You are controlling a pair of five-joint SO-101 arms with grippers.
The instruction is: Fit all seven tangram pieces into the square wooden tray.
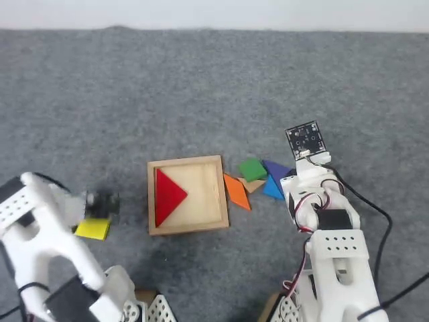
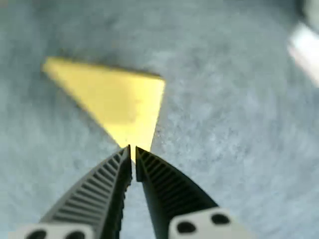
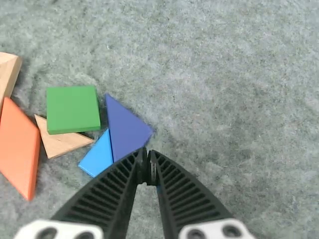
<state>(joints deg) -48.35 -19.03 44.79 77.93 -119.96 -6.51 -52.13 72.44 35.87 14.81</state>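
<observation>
tray (image 1: 184, 161): red triangle (image 1: 167, 194) inside | yellow triangle (image 1: 92, 229) left | five pieces (image 1: 253, 169) clustered right

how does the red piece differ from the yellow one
Place: the red piece lies inside the tray, along its left wall; the yellow piece lies outside, on the carpet left of the tray.
Gripper: the left gripper has its tips at a corner of the yellow piece; no gripper is near the red piece.
Both are triangles lying flat.
</observation>
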